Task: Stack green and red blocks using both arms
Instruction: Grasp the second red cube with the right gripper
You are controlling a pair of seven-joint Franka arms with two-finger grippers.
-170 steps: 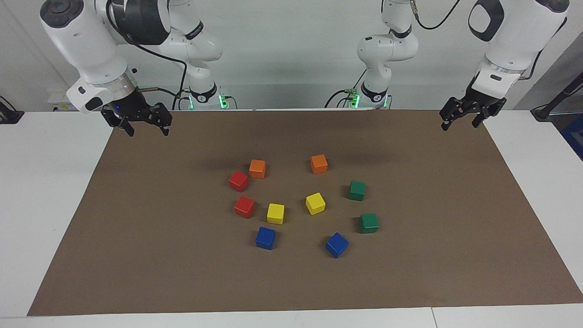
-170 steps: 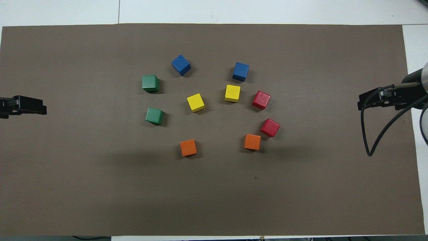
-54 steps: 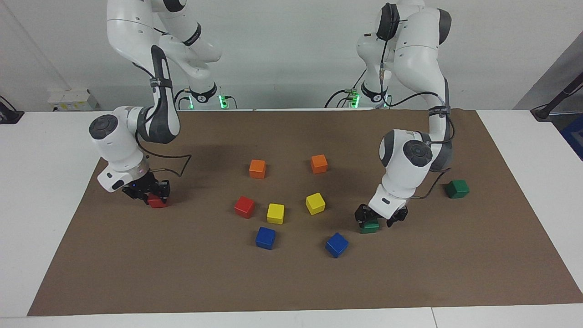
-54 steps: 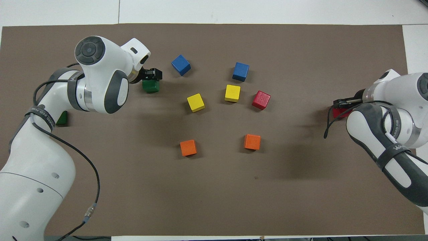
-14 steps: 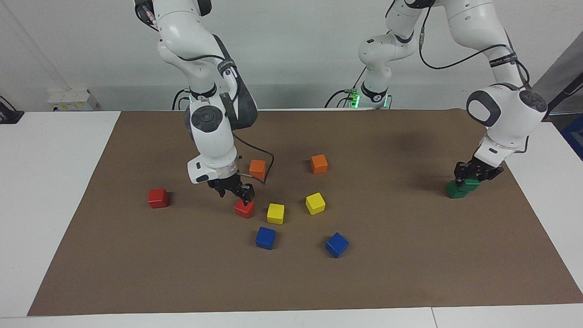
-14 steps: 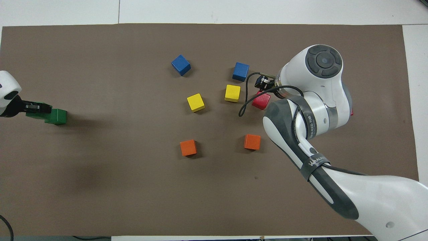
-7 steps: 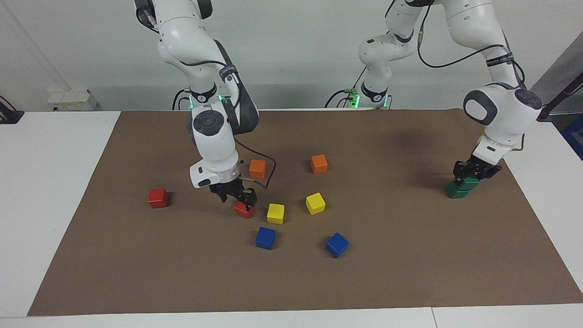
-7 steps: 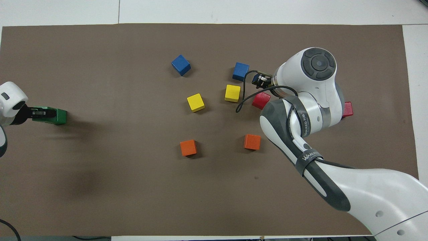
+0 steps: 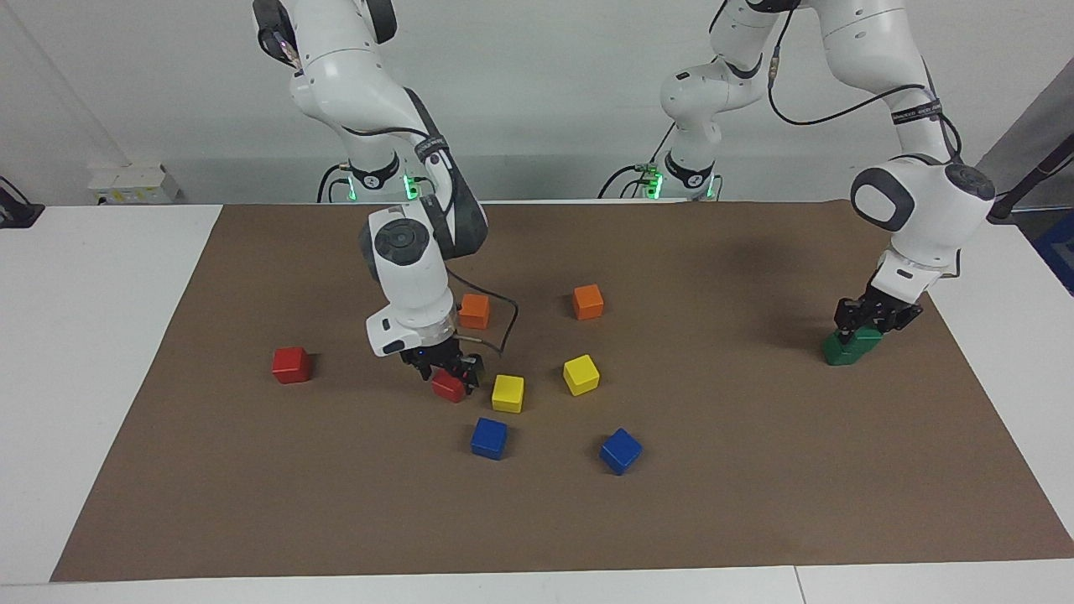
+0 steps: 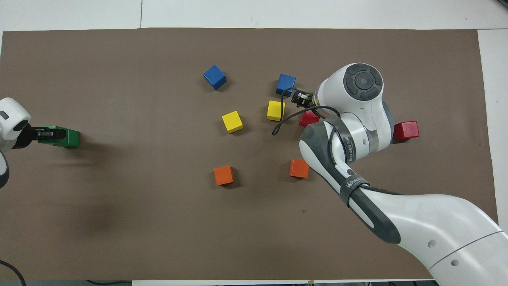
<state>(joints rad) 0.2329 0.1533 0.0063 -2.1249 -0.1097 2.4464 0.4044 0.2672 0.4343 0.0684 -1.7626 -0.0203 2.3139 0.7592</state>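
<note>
On the right arm's [image 10: 357, 186] strap reads "WANEED"; its gripper [image 9: 449, 371] straddles a red block [image 9: 447, 387], the left gripper [image 9: 873, 319] clamps a green block [image 9: 857, 338].

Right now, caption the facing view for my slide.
Left gripper grips the upper green block on the lower green block; right gripper straddles a red block.
</note>
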